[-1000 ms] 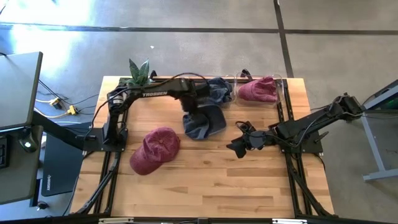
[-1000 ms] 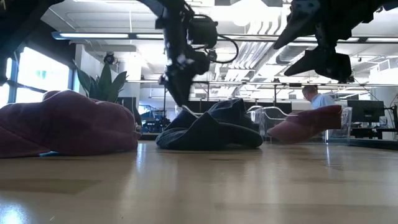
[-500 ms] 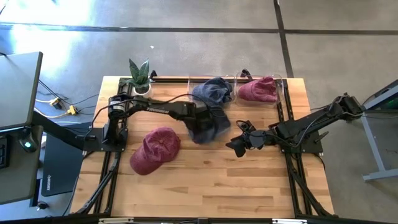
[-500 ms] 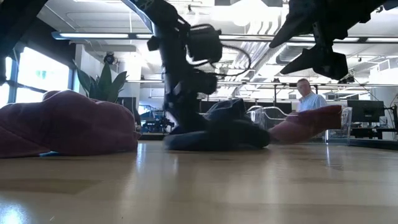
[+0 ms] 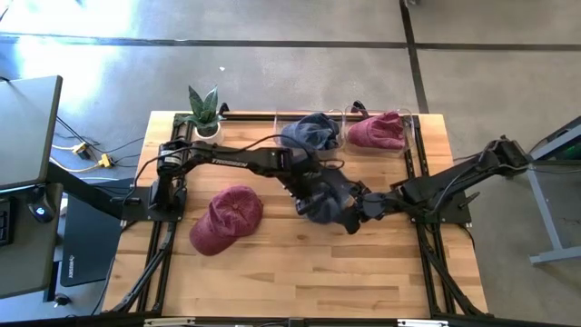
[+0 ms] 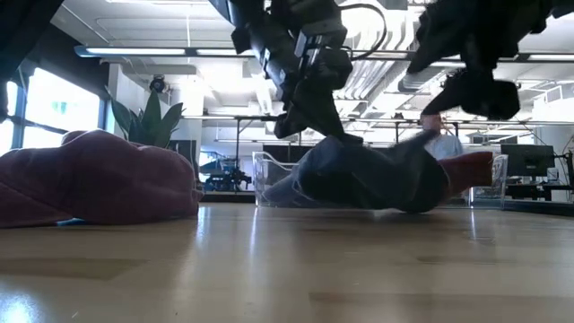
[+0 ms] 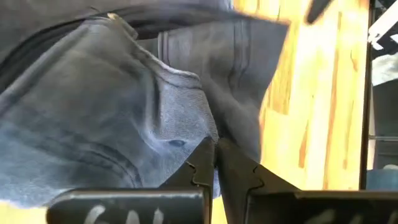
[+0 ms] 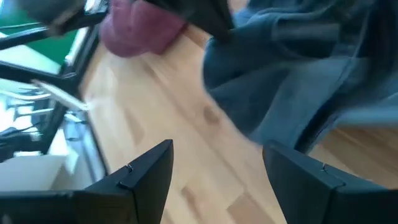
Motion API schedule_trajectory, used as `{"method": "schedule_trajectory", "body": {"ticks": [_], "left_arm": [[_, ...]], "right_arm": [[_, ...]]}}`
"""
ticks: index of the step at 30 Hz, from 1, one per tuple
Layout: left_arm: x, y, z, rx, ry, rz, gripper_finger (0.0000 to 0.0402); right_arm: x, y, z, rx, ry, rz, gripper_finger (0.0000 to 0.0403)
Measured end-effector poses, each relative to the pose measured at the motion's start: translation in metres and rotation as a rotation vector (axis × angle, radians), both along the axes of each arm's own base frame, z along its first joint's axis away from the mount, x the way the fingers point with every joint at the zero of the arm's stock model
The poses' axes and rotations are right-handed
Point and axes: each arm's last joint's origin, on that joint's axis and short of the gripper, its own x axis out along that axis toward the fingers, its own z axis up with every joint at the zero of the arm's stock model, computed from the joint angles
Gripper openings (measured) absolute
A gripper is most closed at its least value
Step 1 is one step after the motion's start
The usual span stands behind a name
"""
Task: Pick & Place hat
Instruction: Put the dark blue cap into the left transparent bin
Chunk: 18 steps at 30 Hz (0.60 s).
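A dark blue hat (image 5: 329, 200) hangs over the middle of the table, right of centre, with my left gripper (image 5: 313, 186) shut on it. In the low view that gripper (image 6: 330, 126) comes down onto the hat's top (image 6: 368, 175). Just to the hat's right, my right gripper (image 5: 359, 211) stands open, with the blue cloth (image 8: 298, 68) close in front of its fingers (image 8: 149, 168) and nothing between them. A maroon hat (image 5: 227, 218) rests on the table at the left. My left gripper pinches a raised fold of the blue hat's cloth (image 7: 186, 134) between its two fingertips. The fingers slant down from the table's left toward its right. The hat spreads out beyond and below the fingertips; in the low view its underside (image 6: 359, 205) hangs near table level.
At the far edge stand clear bins, one with another blue hat (image 5: 309, 132) and one with a maroon hat (image 5: 377, 130). A potted plant (image 5: 201, 109) stands at the far left corner. Bare wood lies along the table's near side.
My left gripper has come down onto the blue hat, taken hold of it and gone toward the table's right and near edges. The hat has been lifted and carried with it over the table and now hangs against my right gripper.
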Motion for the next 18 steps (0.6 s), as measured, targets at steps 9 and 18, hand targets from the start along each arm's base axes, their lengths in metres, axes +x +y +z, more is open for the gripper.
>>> {"method": "schedule_trajectory", "body": {"ticks": [9,18], "left_arm": [[0.002,0.004,0.001,0.019,0.006,0.116,0.0008],[0.006,0.005,-0.019,-0.040,0.068,0.096,0.0124]], "right_arm": [[0.015,-0.002,-0.042,-0.029,0.207,-0.068,0.0243],[0.011,-0.007,-0.062,-0.002,0.396,-0.091,0.0234]]}}
